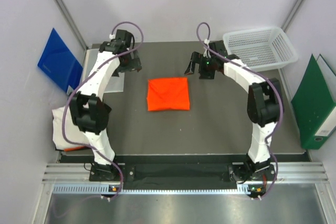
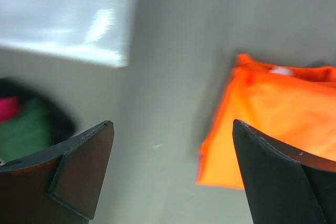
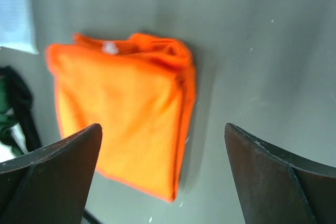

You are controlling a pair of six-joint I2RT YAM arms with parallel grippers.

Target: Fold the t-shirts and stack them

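- The white t-shirt (image 1: 59, 128) lies bunched nearer than the orange t-shirt (image 1: 168, 94) and well to its left, at the left edge of the desk (image 1: 220, 124). It seems to hang partly over that edge, so a careless tug could drag it off. The left arm's own links also stand between it and open reach.
- The orange t-shirt sits mid-desk, folded into a rough square. In the right wrist view its far edge looks rumpled and loose, so a nudge there, or the white shirt dropped on it off-centre, could undo the fold.
- The left gripper (image 1: 134, 65) hovers just beyond the orange t-shirt's far left corner, spread wide and holding nothing. A low sweep back could snag that corner.
- The right gripper (image 1: 191, 65) hovers just beyond the far right corner, also wide and empty, and carries the same risk.
- The plastic sheet (image 1: 116, 81) lies left of the orange t-shirt and could be pinched up with cloth.
- The basket (image 1: 260, 46) stands far right of it and could catch a wide elbow swing.
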